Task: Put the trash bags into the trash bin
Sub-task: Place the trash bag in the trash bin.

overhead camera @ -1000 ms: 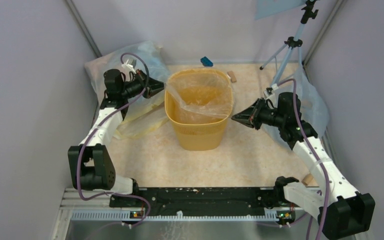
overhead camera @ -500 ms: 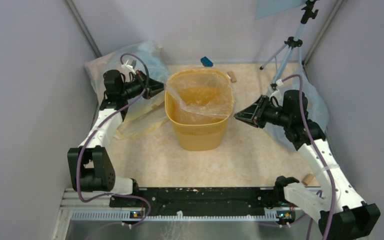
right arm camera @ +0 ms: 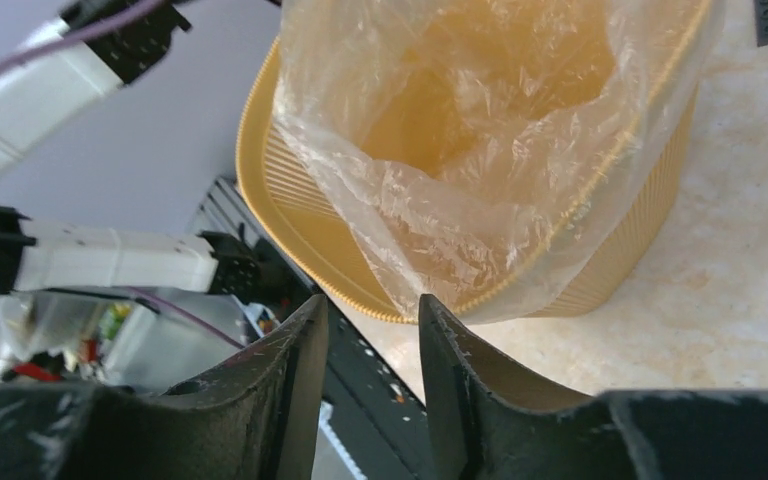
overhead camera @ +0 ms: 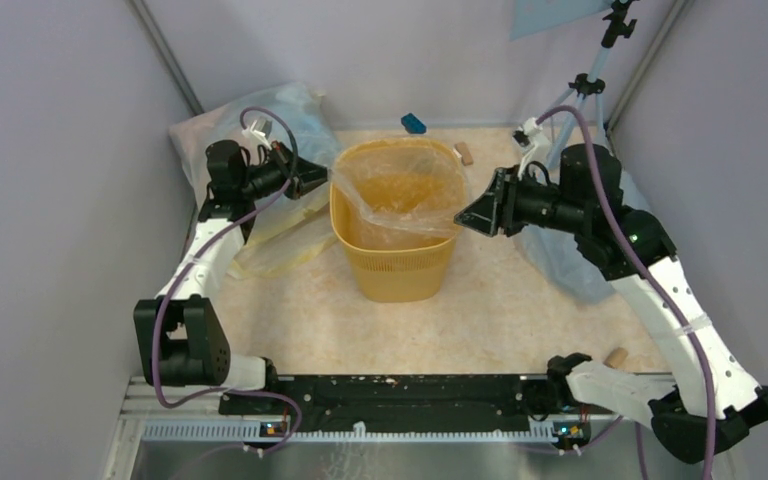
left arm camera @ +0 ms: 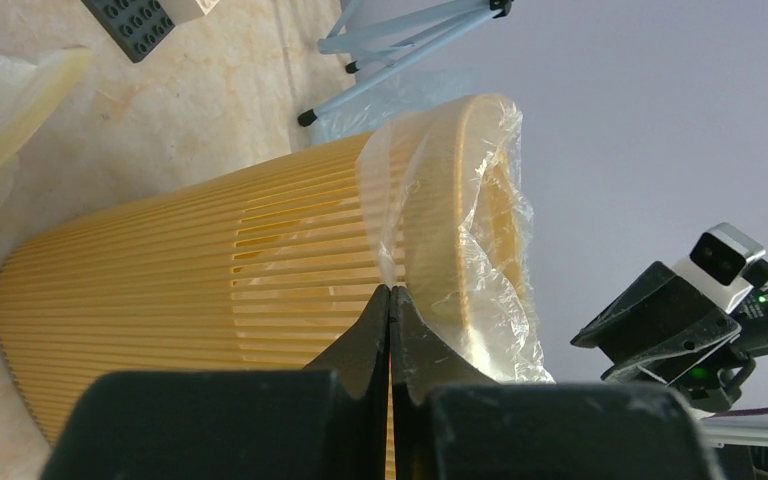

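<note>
Beige marbled tabletop [overhead camera: 500, 320] carried one yellow trash bin [overhead camera: 400, 270], and we counted one clear trash bag [overhead camera: 400, 195] sitting inside it, its film draped over the rim. Of the two grippers, the left gripper [overhead camera: 326, 181] was pinched closed on the bag's edge at the bin's left rim. The right gripper [overhead camera: 460, 218] stood with jaws parted, holding nothing, just beside the right rim. Two bluish sacks [overhead camera: 290, 110] lay at the sides.

Trash bag [overhead camera: 405, 190] in trash bin [overhead camera: 400, 270], draped over its rim, sack [overhead camera: 290, 110] behind-left, another sack [overhead camera: 560, 265] right, tripod [overhead camera: 585, 85] behind-right
</note>
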